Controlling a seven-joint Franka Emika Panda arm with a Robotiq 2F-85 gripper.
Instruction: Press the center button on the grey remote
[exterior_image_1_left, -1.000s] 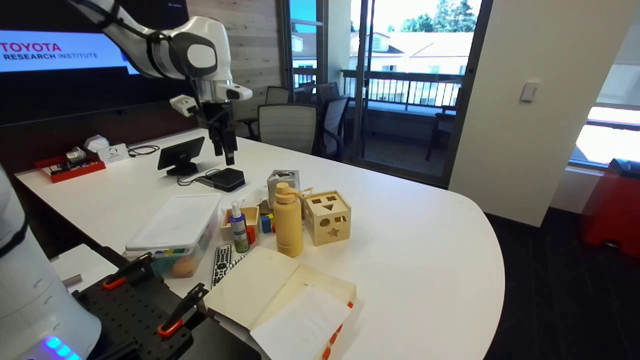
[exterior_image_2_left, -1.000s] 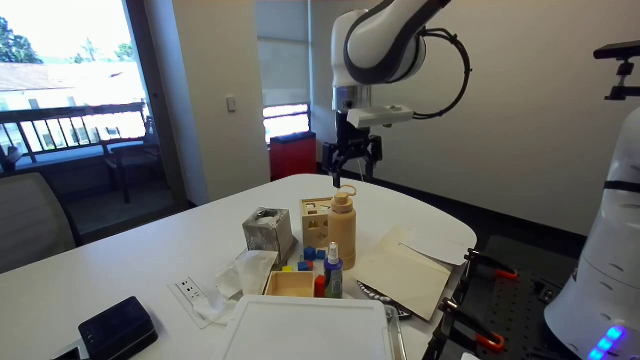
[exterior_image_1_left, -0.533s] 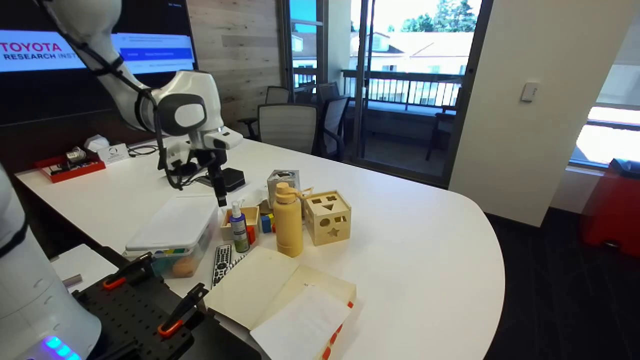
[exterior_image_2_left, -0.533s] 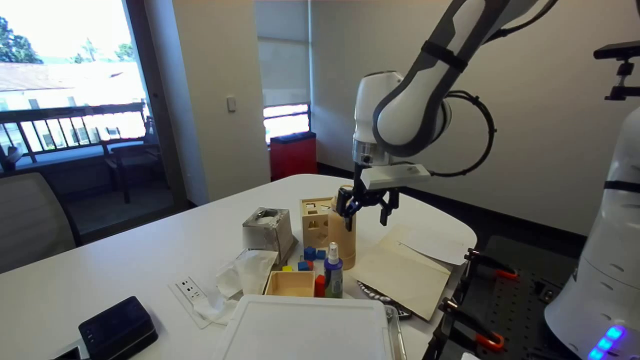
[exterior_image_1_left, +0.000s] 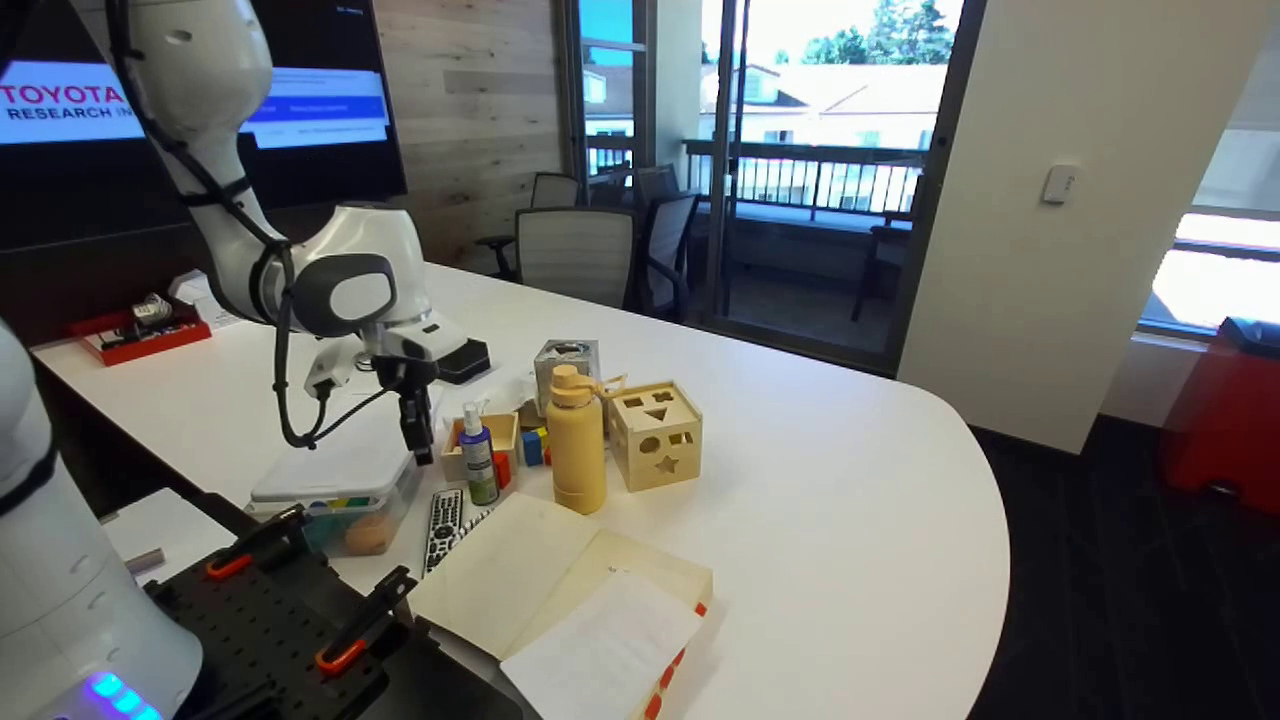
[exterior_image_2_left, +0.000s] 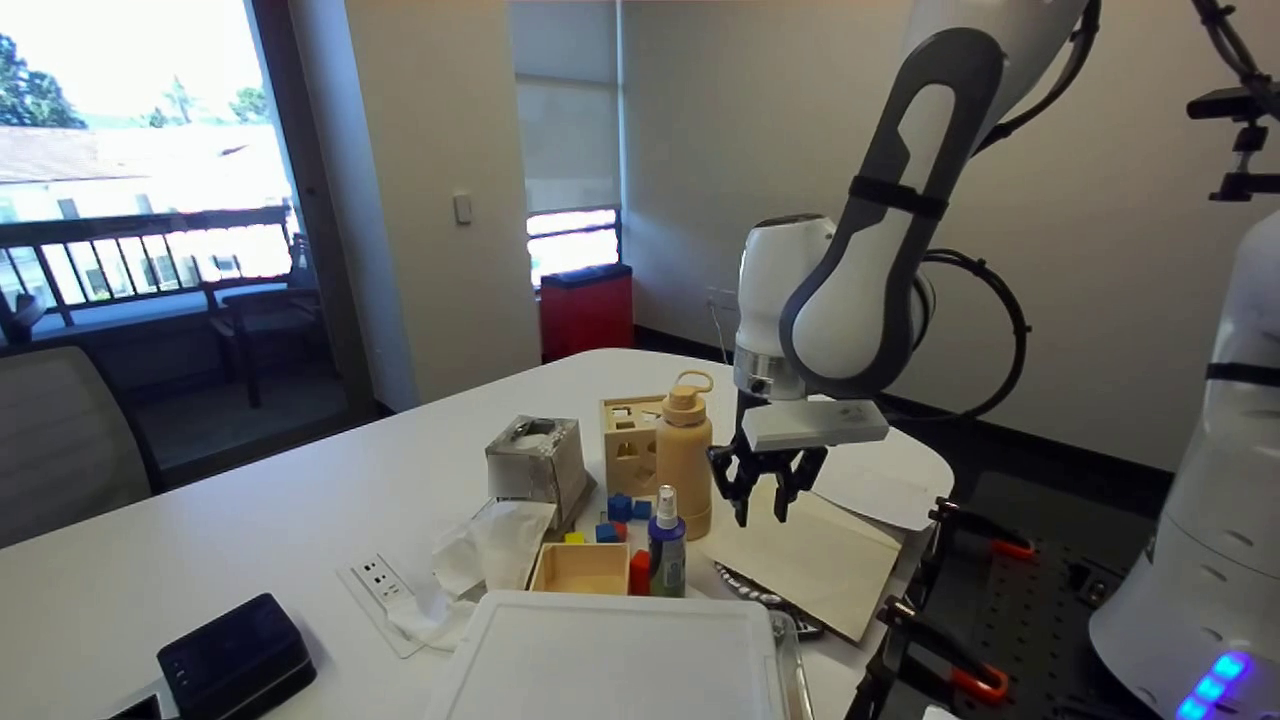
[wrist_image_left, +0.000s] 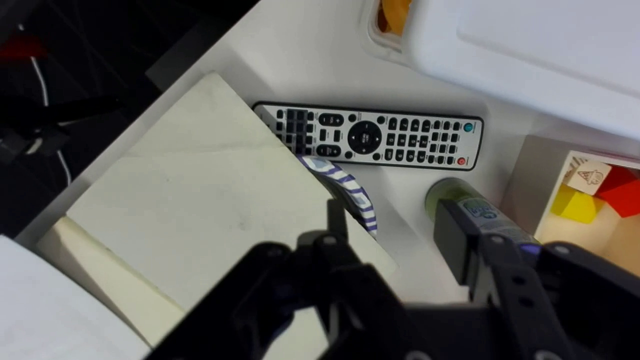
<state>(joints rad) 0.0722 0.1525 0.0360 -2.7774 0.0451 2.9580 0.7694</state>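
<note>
The grey remote (wrist_image_left: 415, 137) lies on the white table, with black buttons and a round black pad whose middle is the center button (wrist_image_left: 364, 137). One end is partly covered by a cream folder (wrist_image_left: 200, 175). The remote also shows in both exterior views (exterior_image_1_left: 443, 525) (exterior_image_2_left: 803, 626), mostly hidden in the latter. My gripper (wrist_image_left: 392, 220) is empty and partly open, with its fingertips apart. It points down and hovers above the table near the remote, as both exterior views show (exterior_image_1_left: 424, 458) (exterior_image_2_left: 761, 512).
A spray bottle (exterior_image_1_left: 478, 460) and a yellow bottle (exterior_image_1_left: 578, 445) stand upright beside the remote. A lidded bin (exterior_image_2_left: 620, 655) lies on its other side. A wooden tray (exterior_image_2_left: 580, 570), loose blocks, a shape-sorter cube (exterior_image_1_left: 655, 435) and a tissue box (exterior_image_2_left: 540, 465) are behind. A striped curved item (wrist_image_left: 350, 187) touches the folder.
My gripper has come down and moved nearer to the remote and the robot base. Its fingers have closed partway toward each other. The objects on the table have not moved.
</note>
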